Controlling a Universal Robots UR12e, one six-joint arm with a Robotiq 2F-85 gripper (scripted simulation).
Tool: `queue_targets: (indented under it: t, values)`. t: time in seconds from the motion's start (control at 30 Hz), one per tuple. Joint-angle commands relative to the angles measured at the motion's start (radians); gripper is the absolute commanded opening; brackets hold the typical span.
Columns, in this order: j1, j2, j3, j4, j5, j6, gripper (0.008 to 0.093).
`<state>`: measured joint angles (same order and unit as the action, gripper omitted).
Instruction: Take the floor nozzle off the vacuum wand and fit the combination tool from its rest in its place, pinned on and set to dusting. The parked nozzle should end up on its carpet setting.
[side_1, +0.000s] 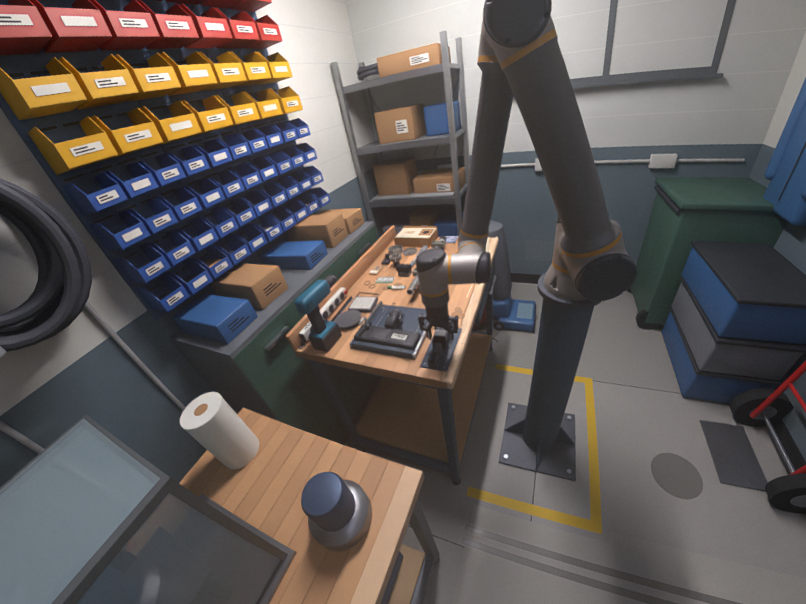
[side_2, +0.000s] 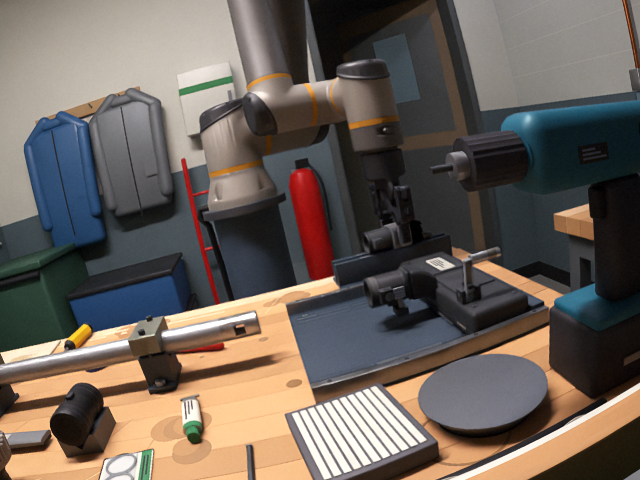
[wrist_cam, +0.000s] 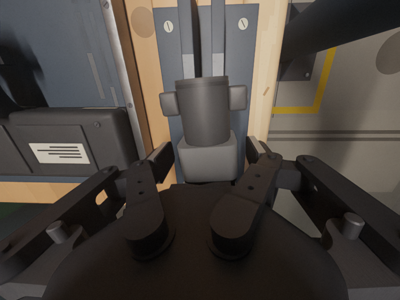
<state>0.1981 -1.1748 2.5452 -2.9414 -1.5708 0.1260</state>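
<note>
The combination tool (wrist_cam: 204, 129) sits on its blue rest (side_2: 390, 258) at the bench's far edge, its rear part hidden under my gripper (wrist_cam: 206, 153). It is a grey cylinder with two side tabs on a paler block. My gripper is open and straddles the block, holding nothing. The floor nozzle (side_2: 444, 292) is a dark body with a white label and an upright lever. It lies on the blue tray (side_2: 382, 330), off the wand. The silver vacuum wand (side_2: 129, 343) lies in a clamp on the bench's left, its open end bare.
The bench's far edge runs just beyond the rest, with floor below. A teal drill (side_2: 584, 206) stands at the right. A grey disc (side_2: 482, 390) and a ribbed pad (side_2: 362, 431) lie in front of the tray. A glue tube (side_2: 192, 417) lies near the wand clamp.
</note>
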Motion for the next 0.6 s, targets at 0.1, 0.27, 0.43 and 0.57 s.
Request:
queue_targets:
  t: [0.1, 0.27, 0.43, 0.57]
  values:
    - [0.000, 0.000, 0.000, 0.000, 0.000, 0.000, 0.0780]
    - [0.000, 0.000, 0.000, 0.000, 0.000, 0.000, 0.0725]
    - [0.000, 0.000, 0.000, 0.000, 0.000, 0.000, 0.0625]
    - [0.000, 0.000, 0.000, 0.000, 0.000, 0.000, 0.0545]
